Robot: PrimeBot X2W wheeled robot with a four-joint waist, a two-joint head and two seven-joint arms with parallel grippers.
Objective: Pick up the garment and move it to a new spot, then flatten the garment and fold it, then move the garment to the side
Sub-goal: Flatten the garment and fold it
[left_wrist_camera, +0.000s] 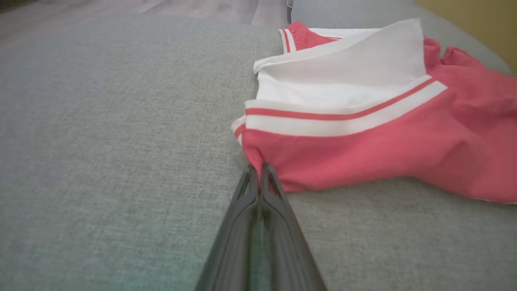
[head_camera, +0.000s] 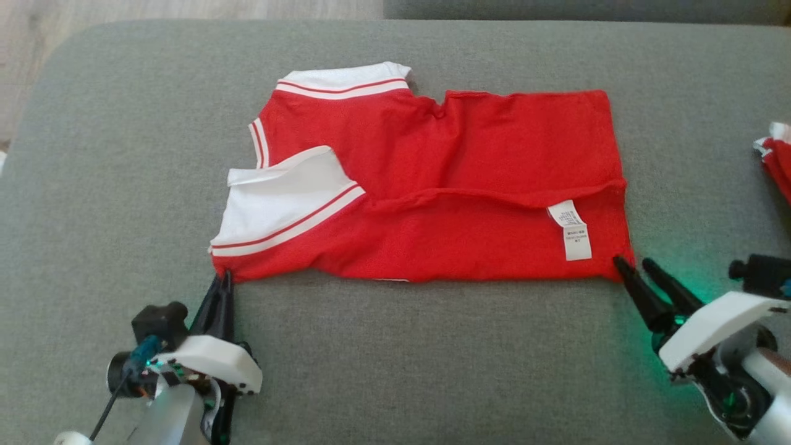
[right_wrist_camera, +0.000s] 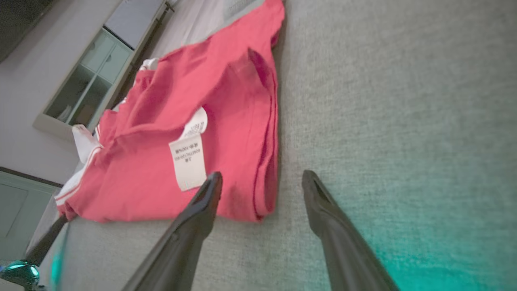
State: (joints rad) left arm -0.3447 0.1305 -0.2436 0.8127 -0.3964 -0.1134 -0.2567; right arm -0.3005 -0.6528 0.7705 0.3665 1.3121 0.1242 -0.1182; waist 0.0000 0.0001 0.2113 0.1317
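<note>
A grey upholstered cushion (head_camera: pixel 123 154) is seen as the carrier, and a red polo shirt (head_camera: pixel 469 154) is laid across its middle, lengthwise from left to right, with its near portion already doubled over the rest. A second red garment (head_camera: pixel 780 167) is glimpsed at the cushion's right edge, well apart.

The shirt's near-left corner is pinched by the left end effector (head_camera: pixel 224 281), whose fingers are pressed together on the cloth just below the white striped sleeve (head_camera: pixel 278 198). The right end effector (head_camera: pixel 631 264) is held with its fingers apart at the shirt's near-right corner. In the right wrist view one finger is seen over the red cloth and the other over bare cushion, so the corner edge is straddled but not yet gripped. A white care label (head_camera: pixel 575 230) is seen lying just inside that corner.

The step in hand is judged to be the seizing of both near corners for a fold. It is best done if every layer at the right corner is caught before the fingers are brought together. The near edge should then be kept taut and both corners raised evenly, so that the doubled cloth is not dragged askew.
</note>
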